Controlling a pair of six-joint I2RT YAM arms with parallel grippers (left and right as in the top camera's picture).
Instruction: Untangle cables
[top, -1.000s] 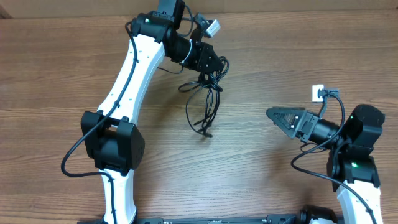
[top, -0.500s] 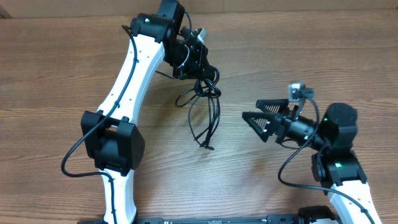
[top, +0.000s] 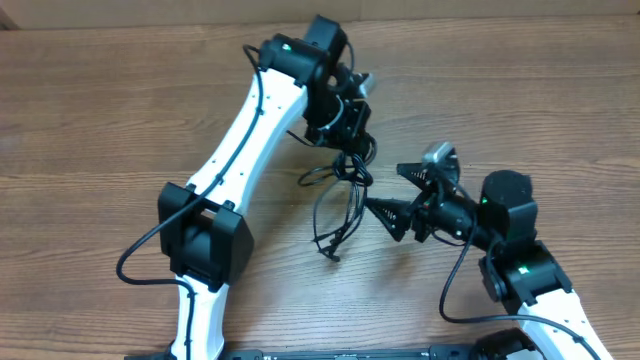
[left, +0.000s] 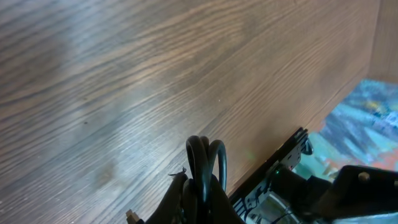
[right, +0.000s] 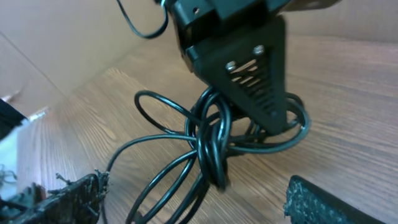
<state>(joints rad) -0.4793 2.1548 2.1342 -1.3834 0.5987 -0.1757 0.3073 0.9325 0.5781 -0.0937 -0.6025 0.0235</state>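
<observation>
The cables (top: 340, 205) are thin black cords knotted into a bundle, with loops trailing down to a plug end near the table's middle. My left gripper (top: 352, 145) is shut on the top of the bundle. In the left wrist view two strands (left: 205, 155) arch up from between its fingers (left: 180, 199). My right gripper (top: 393, 192) stands open just right of the bundle, jaws pointing left. From the right wrist camera the knot (right: 208, 146) hangs under the left gripper's black finger (right: 249, 68), ahead of my right gripper (right: 199, 202) and between its spread pads (right: 329, 202).
The table is brown wood (top: 120, 120). Its far edge (top: 500, 15) runs along the top. The left arm (top: 250, 130) stretches diagonally across the middle-left. The right arm's base (top: 520, 270) sits at the front right.
The right arm has swung left from the table's right side up to the bundle, jaws staying open. The left gripper has carried the cables right and toward the front.
</observation>
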